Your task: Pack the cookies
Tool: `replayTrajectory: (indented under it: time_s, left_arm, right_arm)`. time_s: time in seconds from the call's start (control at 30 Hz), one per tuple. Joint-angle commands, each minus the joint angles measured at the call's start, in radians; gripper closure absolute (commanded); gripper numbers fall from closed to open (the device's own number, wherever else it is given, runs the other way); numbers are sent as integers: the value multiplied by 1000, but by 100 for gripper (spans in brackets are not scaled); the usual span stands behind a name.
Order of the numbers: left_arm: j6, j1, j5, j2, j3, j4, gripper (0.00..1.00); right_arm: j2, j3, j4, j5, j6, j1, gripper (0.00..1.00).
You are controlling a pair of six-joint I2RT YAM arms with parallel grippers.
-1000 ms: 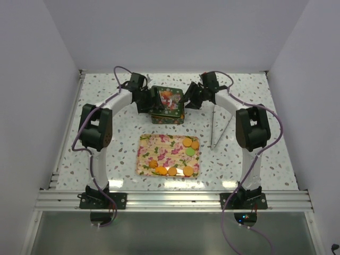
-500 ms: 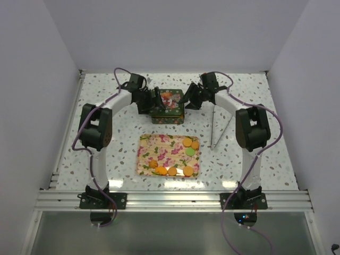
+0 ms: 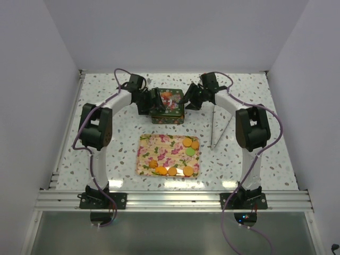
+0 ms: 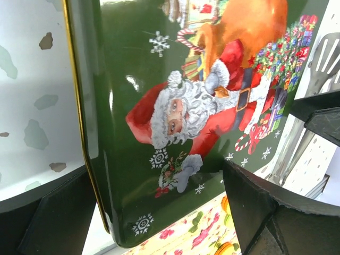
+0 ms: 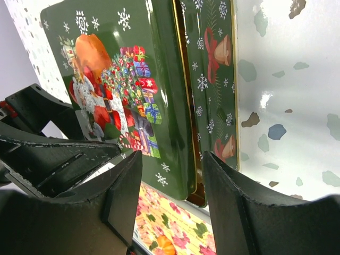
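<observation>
Since a second ago the left jaws have stayed over the green tin (image 3: 167,105) at the back of the desk (image 3: 281,159). They stand spread across its Santa lid (image 4: 202,106). The right jaws, likewise spread, hang at the tin's other end. The cookies (image 3: 187,142) lie on the floral tray (image 3: 159,150), well apart from both.

The tin lid (image 4: 175,106) runs off the top edge of the left wrist view. Whether the left end effector (image 4: 159,212) actually presses on it cannot be told. Only a sliver of the tray (image 4: 186,239) shows there. From above, the cookies (image 3: 187,142) look round.
</observation>
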Motion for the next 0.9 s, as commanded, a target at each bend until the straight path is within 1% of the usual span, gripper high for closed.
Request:
replayTrajectory:
  time_s: [0.0, 0.23, 0.57, 0.87]
  left_arm:
    - [32, 6, -18, -6, 19, -19, 0]
    - [51, 6, -47, -17, 37, -37, 0]
    - [52, 6, -22, -30, 68, -40, 0]
    - [60, 13, -32, 0, 100, -59, 0]
  right_arm:
    - [0, 26, -9, 9, -20, 4, 47]
    - [-1, 27, -12, 12, -23, 4, 47]
    - [-3, 30, -17, 17, -27, 4, 47]
    - [-3, 34, -23, 20, -34, 2, 46]
